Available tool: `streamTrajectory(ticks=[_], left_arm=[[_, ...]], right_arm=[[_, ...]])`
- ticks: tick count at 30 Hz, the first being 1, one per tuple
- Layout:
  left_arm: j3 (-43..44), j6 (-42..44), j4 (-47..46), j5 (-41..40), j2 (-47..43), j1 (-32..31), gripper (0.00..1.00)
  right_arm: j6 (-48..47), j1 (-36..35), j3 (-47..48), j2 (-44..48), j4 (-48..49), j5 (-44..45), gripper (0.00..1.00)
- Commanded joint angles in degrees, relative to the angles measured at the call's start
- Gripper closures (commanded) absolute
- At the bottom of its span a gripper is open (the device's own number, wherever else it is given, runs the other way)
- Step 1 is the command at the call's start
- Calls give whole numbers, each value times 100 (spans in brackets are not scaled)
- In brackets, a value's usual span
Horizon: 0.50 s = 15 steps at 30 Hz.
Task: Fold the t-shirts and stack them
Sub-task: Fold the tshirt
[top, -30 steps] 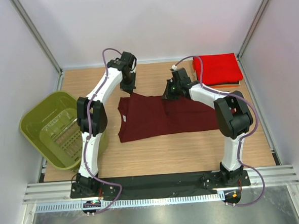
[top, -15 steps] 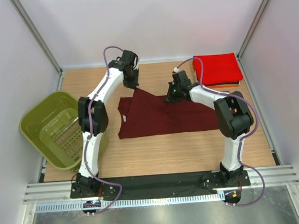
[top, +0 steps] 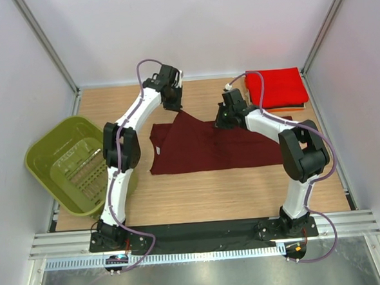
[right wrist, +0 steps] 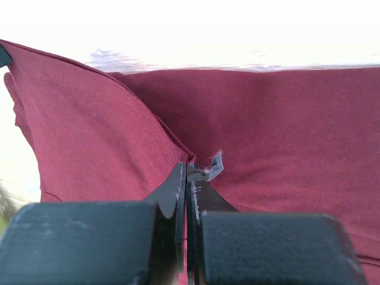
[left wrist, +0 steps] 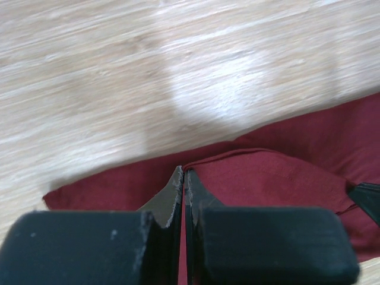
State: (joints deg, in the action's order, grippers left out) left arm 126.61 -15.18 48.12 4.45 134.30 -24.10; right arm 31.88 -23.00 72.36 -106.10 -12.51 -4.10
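Note:
A dark maroon t-shirt (top: 203,148) lies spread on the wooden table, its far edge lifted. My left gripper (top: 175,106) is shut on the shirt's far left edge; in the left wrist view (left wrist: 183,173) the cloth (left wrist: 279,172) runs between its closed jaws. My right gripper (top: 222,122) is shut on the far edge further right; the right wrist view (right wrist: 189,169) shows the cloth (right wrist: 279,130) pinched at the tips. A folded bright red t-shirt (top: 276,87) tops a stack at the far right, with thin orange and dark edges (top: 292,108) under it.
An olive-green plastic basket (top: 75,164) stands tilted at the table's left edge. White walls with metal frame posts enclose the table. The arm bases sit on a black strip at the near edge.
Both grippers have moved a little to the right, pulling the maroon shirt's far edge with them. The left gripper has shifted a little farther than the right one.

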Motion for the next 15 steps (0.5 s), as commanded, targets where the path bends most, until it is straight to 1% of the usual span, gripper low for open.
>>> streamTrajectory(ticks=[1, 6, 10, 15], left_arm=[[277, -99, -408, 345, 131, -16, 100], [277, -73, -479, 601, 202, -77, 100], [207, -20, -522, 750, 184, -148, 100], [4, 94, -672, 646, 17, -262, 100]], right_arm=[[38, 24, -37, 292, -14, 208, 99], [152, 33, -151, 406, -137, 383, 99], [415, 33, -493, 573, -59, 577, 99], [661, 33, -775, 679, 65, 568, 99]])
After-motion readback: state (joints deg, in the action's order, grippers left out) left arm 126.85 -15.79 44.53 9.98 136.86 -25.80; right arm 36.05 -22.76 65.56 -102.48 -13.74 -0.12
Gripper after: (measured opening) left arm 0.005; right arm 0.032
